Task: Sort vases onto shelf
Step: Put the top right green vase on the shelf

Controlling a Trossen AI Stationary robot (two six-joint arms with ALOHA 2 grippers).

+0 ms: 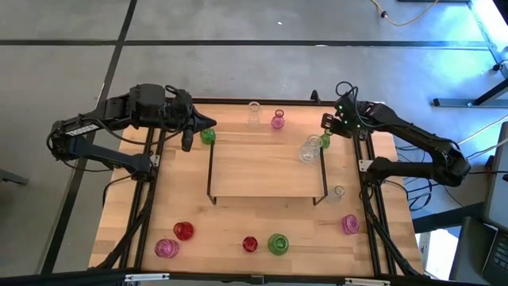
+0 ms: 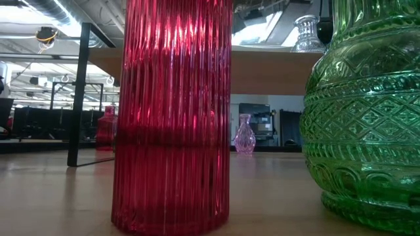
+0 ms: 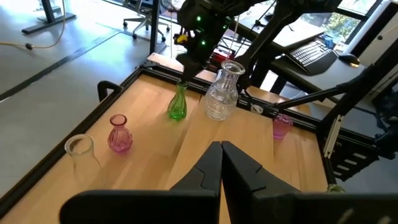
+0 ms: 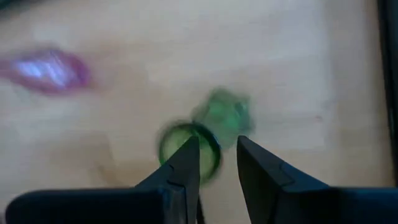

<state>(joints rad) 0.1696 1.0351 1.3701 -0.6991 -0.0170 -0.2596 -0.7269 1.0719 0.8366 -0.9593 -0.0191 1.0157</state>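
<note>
The shelf (image 1: 266,168) stands mid-table, with a clear bottle vase (image 1: 309,149) on its far right corner. Beside that corner a slim green vase (image 1: 324,141) stands on the table. My right gripper (image 1: 325,121) points steeply down over it, fingers open. In the right wrist view the vase's mouth (image 4: 186,148) lies under one finger (image 4: 183,165), off the gap's middle. In the left wrist view the gripper (image 3: 186,65) hangs just above the green vase (image 3: 178,102). My left gripper (image 3: 221,149) is shut and raised at the far left, near a round green vase (image 1: 208,136).
A clear vase (image 1: 254,111) and a pink one (image 1: 278,121) stand behind the shelf. A small clear vase (image 1: 339,191) and a pink one (image 1: 350,224) stand to the right. Red (image 1: 183,231), pink (image 1: 166,248), red (image 1: 250,244) and green (image 1: 278,244) vases line the near edge.
</note>
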